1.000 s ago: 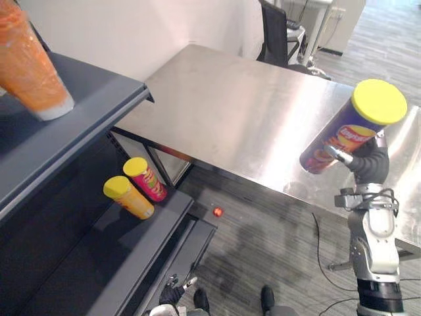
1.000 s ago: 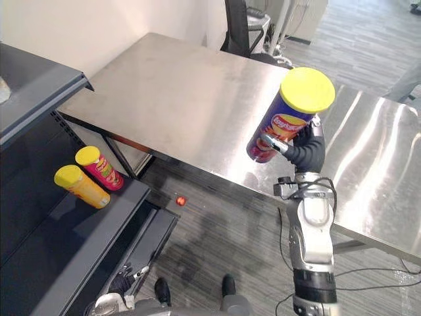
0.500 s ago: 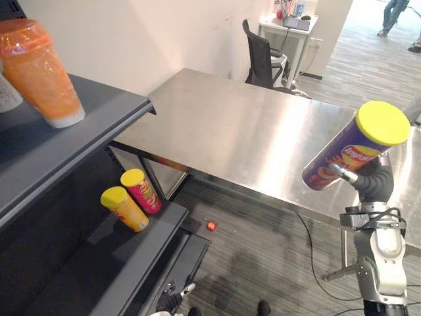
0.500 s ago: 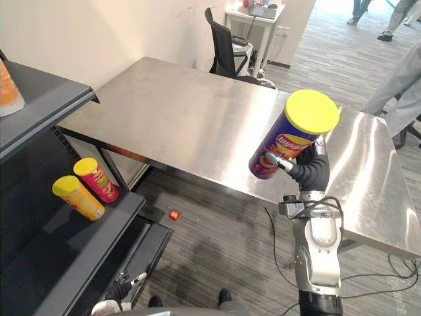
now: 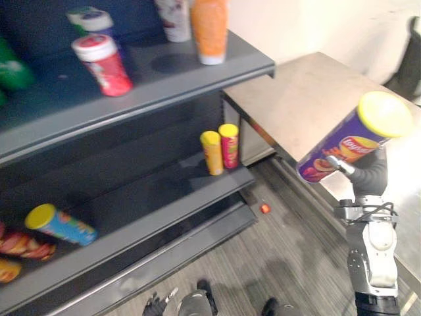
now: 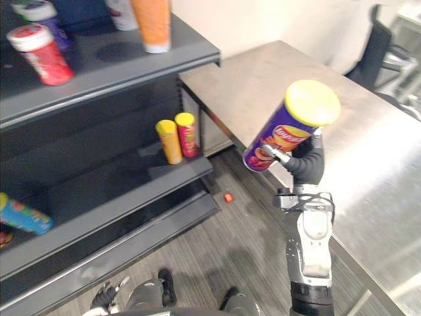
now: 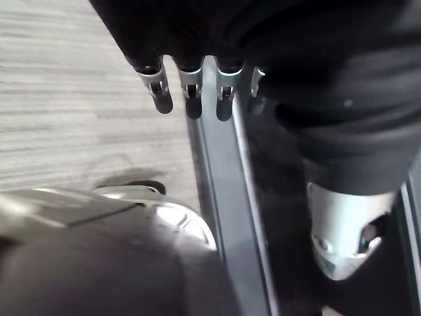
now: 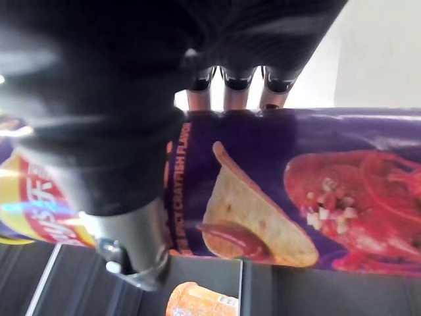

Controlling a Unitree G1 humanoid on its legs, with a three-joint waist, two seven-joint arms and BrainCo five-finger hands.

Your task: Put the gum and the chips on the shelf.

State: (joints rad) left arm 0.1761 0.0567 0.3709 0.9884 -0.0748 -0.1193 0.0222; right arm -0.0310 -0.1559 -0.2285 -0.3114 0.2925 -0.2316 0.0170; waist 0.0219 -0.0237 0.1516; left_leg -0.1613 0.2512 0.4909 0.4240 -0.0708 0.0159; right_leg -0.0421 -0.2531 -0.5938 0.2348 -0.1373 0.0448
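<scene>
My right hand (image 5: 370, 176) is shut on a purple chips can (image 5: 347, 136) with a yellow lid, held up tilted, lid uppermost, over the steel table's near edge. In the right wrist view the fingers (image 8: 227, 82) and thumb wrap round the can (image 8: 368, 184). To the left stands the dark grey shelf unit (image 5: 177, 84). On its top board stands a red tub with a white lid (image 5: 102, 63). My left hand (image 7: 191, 89) hangs low with relaxed fingers and holds nothing.
A yellow can (image 5: 211, 153) and a red can (image 5: 229, 145) stand on the lower board, where a blue can (image 5: 60, 224) also stands. An orange cup (image 5: 210, 27) stands on the top board. The steel table (image 5: 309, 92) is on the right. A small red object (image 5: 264, 209) lies on the floor.
The camera has swung left, so the shelf unit now takes up most of the picture. My right hand still holds the chips can raised in the same pose.
</scene>
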